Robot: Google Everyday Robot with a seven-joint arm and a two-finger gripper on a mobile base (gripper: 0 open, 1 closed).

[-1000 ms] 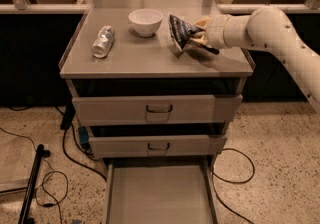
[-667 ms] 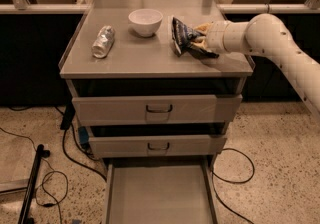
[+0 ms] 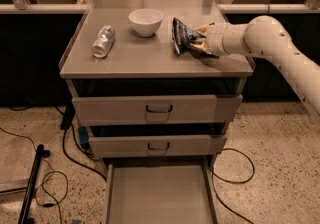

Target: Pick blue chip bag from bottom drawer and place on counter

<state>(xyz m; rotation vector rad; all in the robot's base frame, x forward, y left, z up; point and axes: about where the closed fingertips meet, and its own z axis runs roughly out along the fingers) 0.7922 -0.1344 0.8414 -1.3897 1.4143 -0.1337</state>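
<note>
The blue chip bag (image 3: 181, 35) stands tilted on the right part of the counter (image 3: 150, 60), its lower edge at or just above the surface. My gripper (image 3: 198, 41) reaches in from the right on the white arm and is opening at the bag's right side. The bottom drawer (image 3: 159, 195) is pulled open below, and its grey tray floor shows nothing in it.
A white bowl (image 3: 145, 21) sits at the back middle of the counter, just left of the bag. A crushed silver can (image 3: 103, 41) lies at the left. The two handled drawers (image 3: 159, 110) above are closed. Cables (image 3: 55, 178) lie on the floor at the left.
The gripper and the bag have shifted slightly right and down toward the counter surface. The gripper has begun to open. Nothing else has moved.
</note>
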